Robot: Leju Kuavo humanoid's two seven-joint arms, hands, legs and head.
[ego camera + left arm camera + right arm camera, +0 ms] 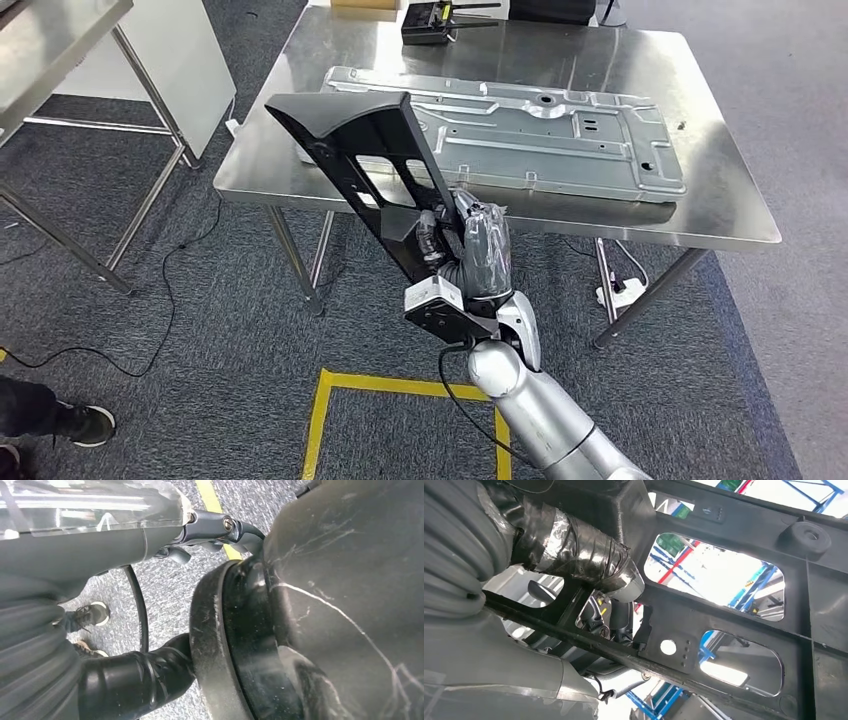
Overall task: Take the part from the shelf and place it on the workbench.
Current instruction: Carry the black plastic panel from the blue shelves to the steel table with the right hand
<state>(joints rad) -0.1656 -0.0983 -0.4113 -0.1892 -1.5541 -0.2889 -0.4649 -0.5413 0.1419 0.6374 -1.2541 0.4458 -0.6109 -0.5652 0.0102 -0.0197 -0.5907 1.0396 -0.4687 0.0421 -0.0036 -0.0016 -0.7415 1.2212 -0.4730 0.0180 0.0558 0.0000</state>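
- Nearest the robot, a yellow floor marking [335, 400] ran across the grey carpet, and a person's dark shoe [88, 424] showed at the edge of the head view.
- The right hand [470, 245], its fingers wrapped in shiny tape, was clamped on the lower end of the black plastic part [370, 160].
- The left hand [75, 535] hung low by the floor; whether its fingers were apart or together could not be told.
- The part was a flat, ribbed, cut-out frame, matte and rigid (window-like openings showed in the right wrist view); its long axis rose up and to the left from the hand, its far end already over the near edge of the bench [720, 180].
- Beyond, the bench was brushed steel, and on it lay a stamped grey sheet-metal panel [540, 135], so the part would likely need lowering clear of that panel.
- Farthest off, a small black device [430, 22] sat at the bench's back edge.
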